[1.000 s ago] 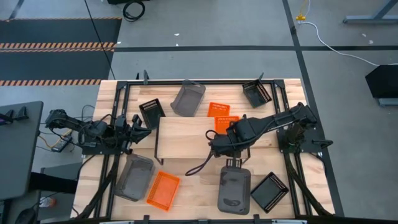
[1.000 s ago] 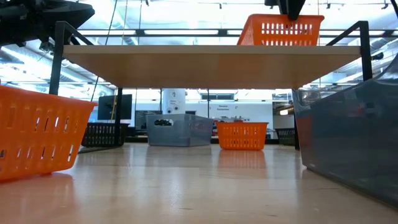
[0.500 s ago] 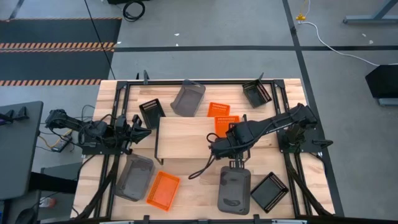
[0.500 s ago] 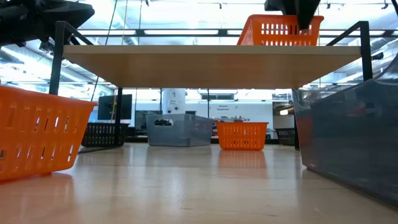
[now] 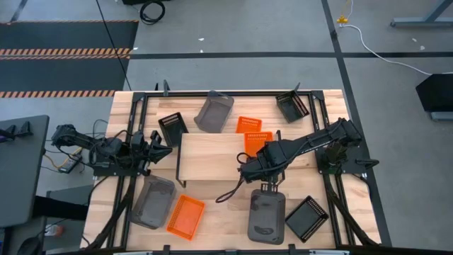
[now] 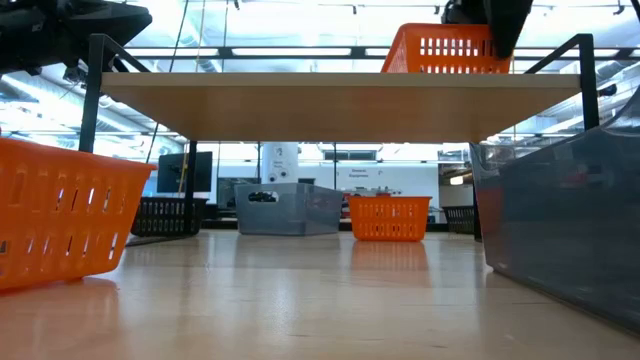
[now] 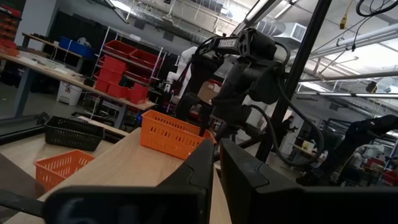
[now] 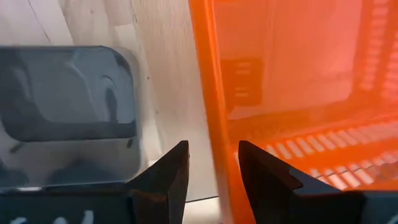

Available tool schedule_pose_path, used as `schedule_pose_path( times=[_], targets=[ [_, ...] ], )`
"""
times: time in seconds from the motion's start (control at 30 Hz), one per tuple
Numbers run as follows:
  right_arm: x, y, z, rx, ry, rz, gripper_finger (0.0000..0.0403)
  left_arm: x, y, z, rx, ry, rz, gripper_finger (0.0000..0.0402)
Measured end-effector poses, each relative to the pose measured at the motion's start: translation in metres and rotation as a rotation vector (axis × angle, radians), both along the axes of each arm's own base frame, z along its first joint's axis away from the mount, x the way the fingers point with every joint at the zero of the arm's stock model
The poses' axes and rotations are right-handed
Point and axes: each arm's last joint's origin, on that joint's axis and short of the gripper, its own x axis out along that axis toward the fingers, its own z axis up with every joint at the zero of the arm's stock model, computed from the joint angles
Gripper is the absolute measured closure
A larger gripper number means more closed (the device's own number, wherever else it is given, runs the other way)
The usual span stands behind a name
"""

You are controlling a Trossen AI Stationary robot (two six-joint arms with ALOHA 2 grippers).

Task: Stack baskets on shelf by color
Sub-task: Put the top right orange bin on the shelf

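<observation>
Taking the high view left to right: the left end effector (image 5: pixel 157 149) waits at nine o'clock, just off the shelf's (image 5: pixel 209 157) left end, its fingers nearly together and empty, as its own wrist view shows. A grey basket (image 5: pixel 153 201) and an orange basket (image 5: pixel 185 215) lie at seven o'clock. On the shelf's right part, toward three o'clock, sits another orange basket (image 5: pixel 256 142). The right end effector (image 5: pixel 248 167) hangs just beside it, fingers apart, holding nothing.

These baskets look light, stiff and thin-walled, probably slippery; a rim wall is the likely place to pinch.

The right wrist view alone shows the orange rim (image 8: pixel 208 93) lined up with the finger gap, and a grey basket (image 8: pixel 68 93) on the table below. The low view shows the orange basket (image 6: pixel 445 50) standing level on the shelf.
</observation>
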Motion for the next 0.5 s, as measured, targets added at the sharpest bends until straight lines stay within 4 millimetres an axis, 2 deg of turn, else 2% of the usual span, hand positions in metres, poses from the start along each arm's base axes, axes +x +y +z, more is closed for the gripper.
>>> schedule_pose_path(
  times=[0.33,0.5],
  targets=[
    [-0.001,0.003,0.000,0.028,-0.002,-0.211,0.0257,0.000,0.000,0.000,0.000,0.000,0.000,0.0367],
    [-0.004,0.012,0.000,0.031,-0.001,-0.202,0.0257,0.000,0.000,0.000,0.000,0.001,0.000,0.0366]
  ],
)
